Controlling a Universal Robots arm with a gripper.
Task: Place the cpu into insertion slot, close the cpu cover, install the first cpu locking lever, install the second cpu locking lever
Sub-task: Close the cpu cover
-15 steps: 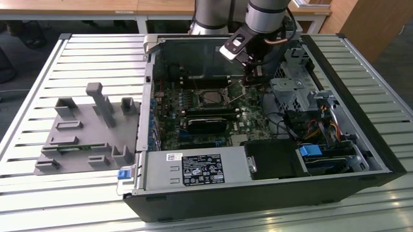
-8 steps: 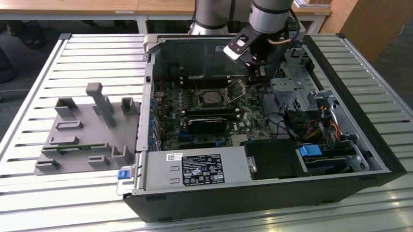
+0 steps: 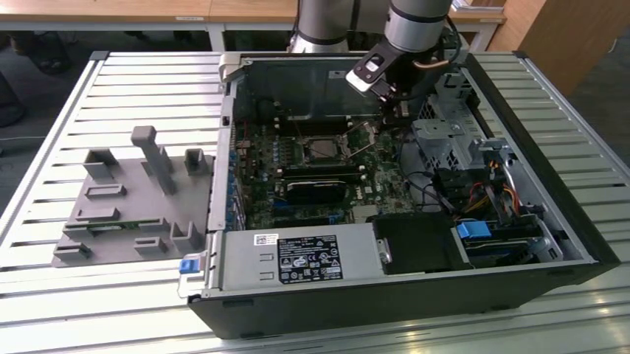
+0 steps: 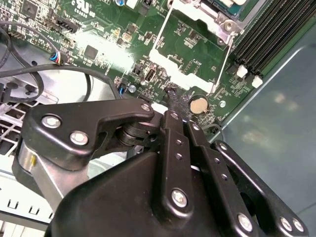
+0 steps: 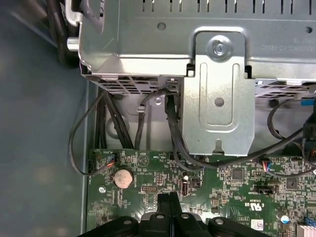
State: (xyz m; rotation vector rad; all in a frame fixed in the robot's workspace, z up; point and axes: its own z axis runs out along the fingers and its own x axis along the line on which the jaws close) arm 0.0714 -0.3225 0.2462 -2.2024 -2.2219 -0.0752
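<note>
Gripper (image 5: 168, 198) links are matt black with bright screws; motherboard (image 4: 192, 49) glossy green; drive cage (image 5: 217, 98) bare, dull sheet metal.

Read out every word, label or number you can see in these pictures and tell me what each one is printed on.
No text can be quoted with confidence.
Black label on the power supply box, exterior view: white print and marks, too small to read.
White sticker above it: too small to read.
Green circuit board, both wrist views: white lettering beside parts, not legible.
Metal cage, first wrist view: stamped characters near one edge, not legible.
</note>
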